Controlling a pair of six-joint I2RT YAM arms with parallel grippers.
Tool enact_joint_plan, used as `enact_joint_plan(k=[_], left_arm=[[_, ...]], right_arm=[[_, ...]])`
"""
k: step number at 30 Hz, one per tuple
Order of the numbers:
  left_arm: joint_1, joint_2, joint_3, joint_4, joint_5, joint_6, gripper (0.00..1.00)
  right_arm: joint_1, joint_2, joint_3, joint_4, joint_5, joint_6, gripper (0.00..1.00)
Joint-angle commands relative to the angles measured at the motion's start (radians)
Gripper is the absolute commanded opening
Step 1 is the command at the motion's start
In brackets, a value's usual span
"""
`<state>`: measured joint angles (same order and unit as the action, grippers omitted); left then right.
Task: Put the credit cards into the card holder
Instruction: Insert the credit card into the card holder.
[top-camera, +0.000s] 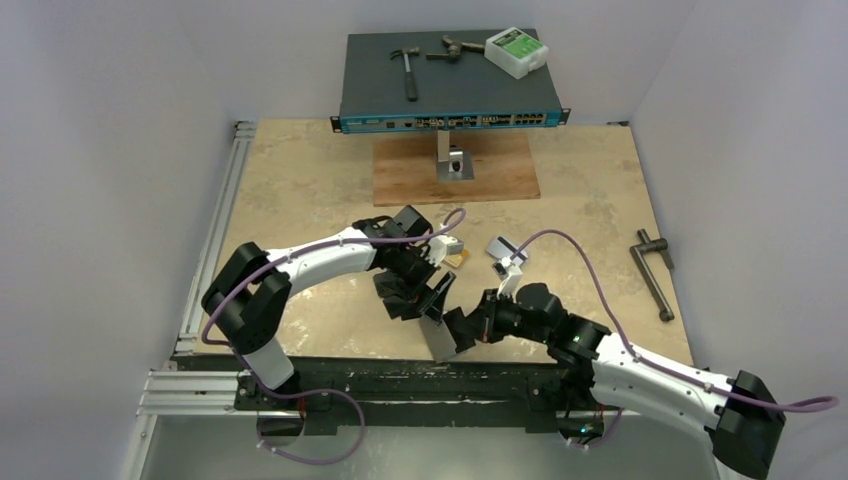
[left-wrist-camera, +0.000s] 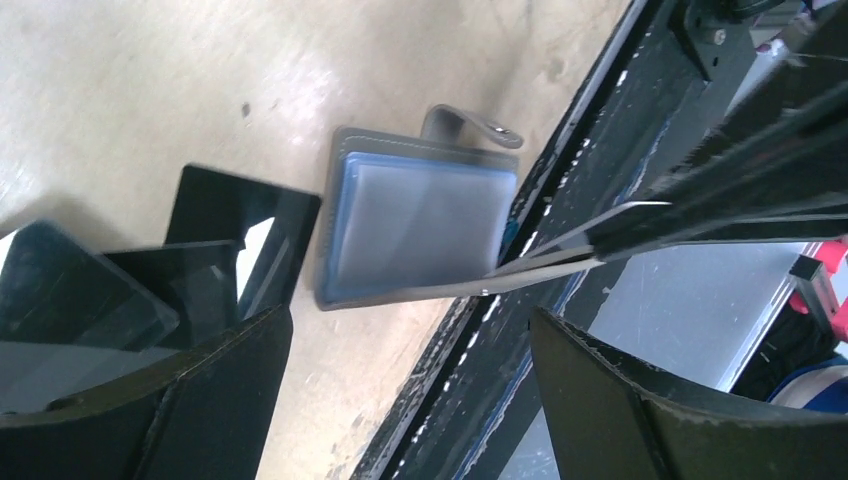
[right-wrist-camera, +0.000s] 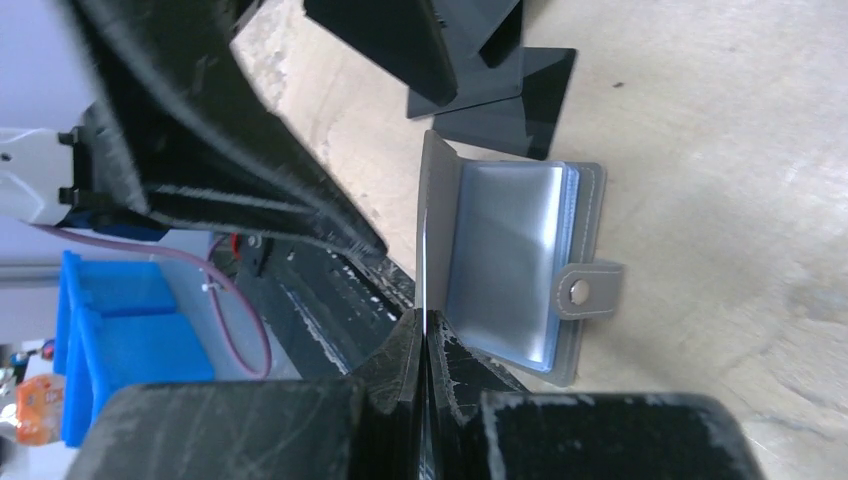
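Top camera: fixed above and behind the arm bases (top-camera: 275, 380), tilted down and forward, far enough to take in the whole table (top-camera: 300, 180). Left wrist camera: behind the left gripper (left-wrist-camera: 410, 318), looking out between its fingers, close to the surface. Right wrist camera: mounted likewise behind the right gripper (right-wrist-camera: 422, 325), equally close. Both wrist views share the holder (left-wrist-camera: 420, 220) just beyond the fingertips and the black cards (left-wrist-camera: 240, 225) beside it.

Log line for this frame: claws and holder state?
holder: open | right claw: shut on holder cover | left claw: open, empty, above holder | black cards: beside holder
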<state>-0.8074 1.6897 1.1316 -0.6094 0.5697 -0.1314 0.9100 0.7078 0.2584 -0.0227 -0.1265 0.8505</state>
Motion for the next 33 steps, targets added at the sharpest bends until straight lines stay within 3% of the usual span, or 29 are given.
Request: enact_joint_plan(k=[1,17,24,29,33], left_arm=[[0.043,-0.070,-0.037,0.015,0.042,-0.006,0.88],[0.083,-0.116,-0.116,-0.011,0.059,0.021,0.85],[0.083,-0.142,-0.137,-0.043,0.051,0.091,0.73],[0.083,-0.168,-0.150,-0.084,0.017,0.181,0.56],[0.082,-0.201,-0.169,-0.102,0.029,0.202,0.49]], right_arm=[[0.005,0.028,0.043,0.123,-0.091,-0.043,0.00],[0.090,0.226,0.119,0.224,-0.159,-0.074,0.00],[0.112,0.275,0.137,0.241,-0.162,-0.074,0.00],[0.121,0.317,0.158,0.246,-0.176,-0.088,0.00],[0.125,0.348,0.163,0.257,-0.183,-0.091,0.00]])
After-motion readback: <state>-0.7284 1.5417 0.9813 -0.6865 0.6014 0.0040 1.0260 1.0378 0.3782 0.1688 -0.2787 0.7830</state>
